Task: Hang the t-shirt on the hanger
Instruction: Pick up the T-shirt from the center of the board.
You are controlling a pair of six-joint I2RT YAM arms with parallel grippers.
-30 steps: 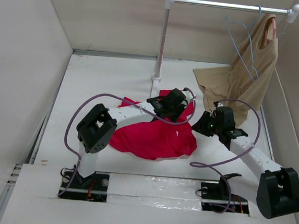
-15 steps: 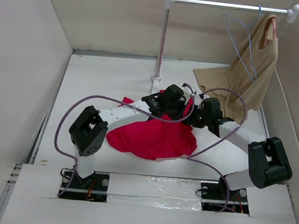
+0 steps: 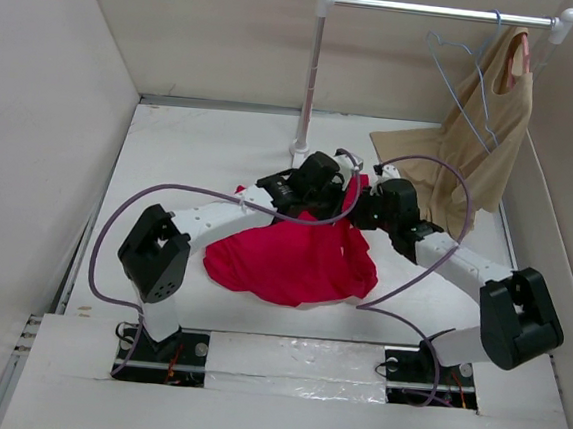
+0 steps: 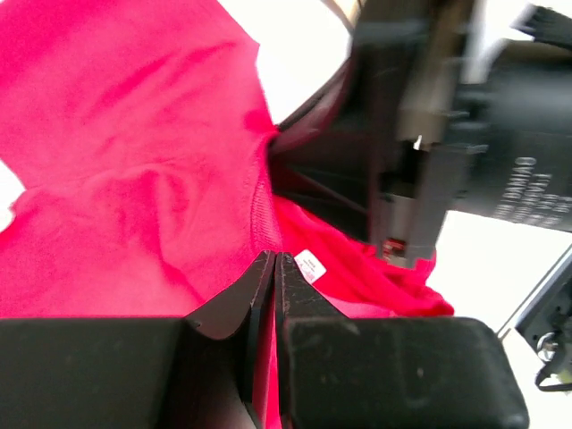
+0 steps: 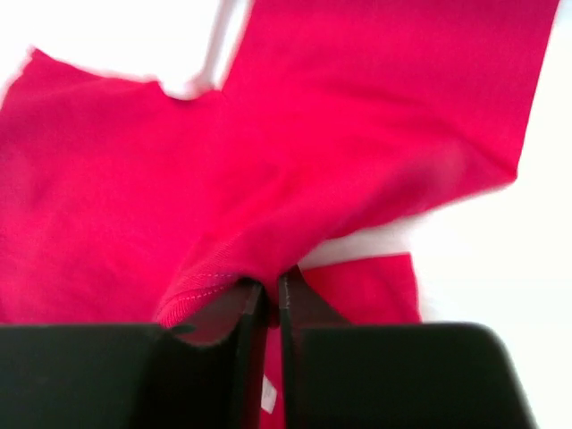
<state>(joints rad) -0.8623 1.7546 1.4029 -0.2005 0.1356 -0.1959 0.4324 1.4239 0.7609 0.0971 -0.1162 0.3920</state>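
Observation:
The crimson t-shirt (image 3: pixel 292 260) lies crumpled on the white table, its far end lifted between the two arms. My left gripper (image 3: pixel 341 184) is shut on the collar cloth beside the white neck label (image 4: pixel 309 265); the red cloth (image 4: pixel 134 179) fills the left wrist view. My right gripper (image 3: pixel 360 213) is shut on a stitched hem of the shirt (image 5: pixel 268 161), close to the left gripper. The pale blue wire hanger (image 3: pixel 462 89) hangs empty from the rail at the back right, apart from both grippers.
A white rail (image 3: pixel 440 9) on a post (image 3: pixel 310 76) stands at the back. A beige sleeveless garment (image 3: pixel 468 150) hangs on a pinkish hanger (image 3: pixel 516 54) at its right end and drapes onto the table. Walls close in left and right.
The left gripper has risen and the right has moved toward the far side, and they are now together at the shirt's upper edge. The right arm swung left to the shirt and closed on it; the shirt's far end is drawn up.

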